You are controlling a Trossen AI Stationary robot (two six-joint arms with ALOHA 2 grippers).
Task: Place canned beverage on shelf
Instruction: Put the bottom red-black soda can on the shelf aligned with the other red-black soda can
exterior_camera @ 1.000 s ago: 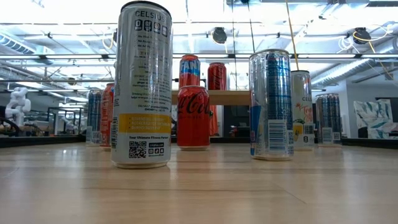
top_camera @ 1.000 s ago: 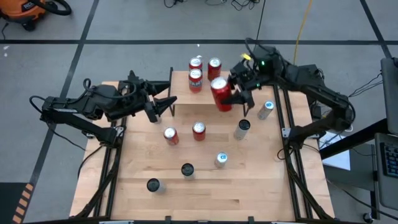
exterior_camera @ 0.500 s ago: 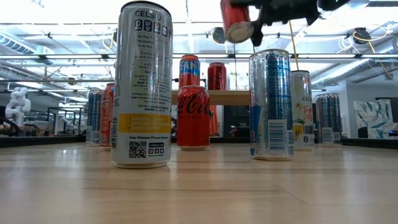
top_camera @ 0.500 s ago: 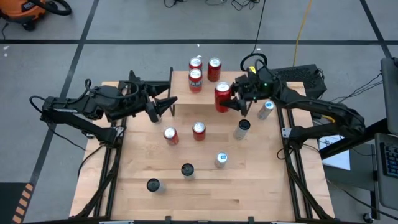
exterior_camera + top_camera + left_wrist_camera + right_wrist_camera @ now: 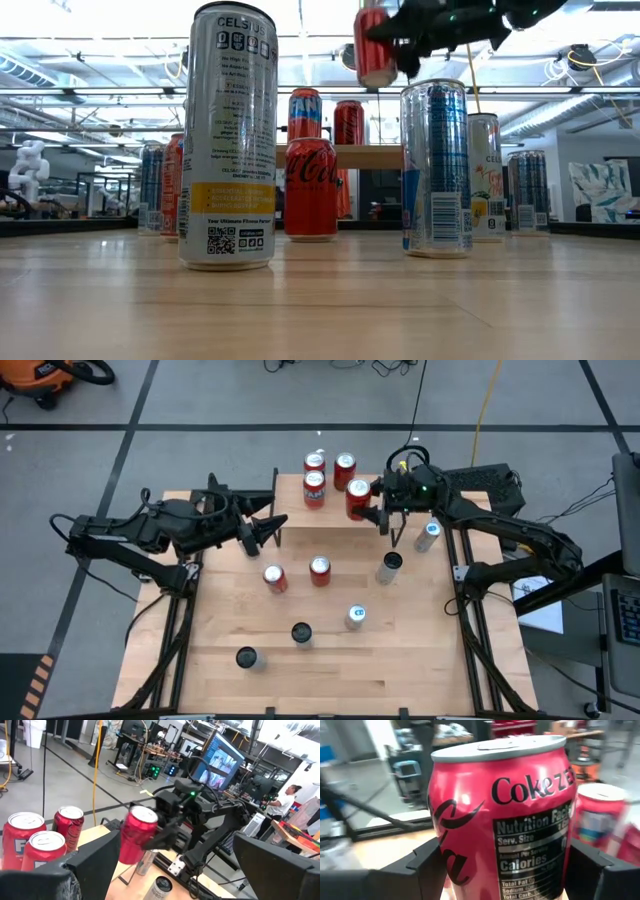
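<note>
A red Coke Zero can (image 5: 358,498) hangs upright over the right end of the shelf (image 5: 295,518), a low wooden shelf at the table's far middle. My right gripper (image 5: 368,506) is shut on it, reaching in from the table's right. The low view shows the can (image 5: 374,45) above the shelf top (image 5: 375,157). Three more red cans (image 5: 315,462) (image 5: 345,468) (image 5: 314,488) stand on their bases on the shelf. My left gripper (image 5: 272,530) waits open at the shelf's left end, holding nothing. My right gripper pinches the can's side wall (image 5: 451,870) between its two fingers (image 5: 427,865), one on each side of the lower body. The fingers lie level, coming from the table's right. The can stands upright in the hold, lifted clear of the shelf.
On the tabletop in front of the shelf stand two red cans (image 5: 274,577) (image 5: 320,569) and several slim cans (image 5: 389,567) (image 5: 428,536) (image 5: 355,616) (image 5: 301,632) (image 5: 246,657). A tall white can (image 5: 228,135) stands closest to the low camera.
My right gripper has come down and gone toward the table's far edge with the red can. The wrist has turned, so the can, tilted before, now stands upright over the shelf's right end. The left arm has kept still.
</note>
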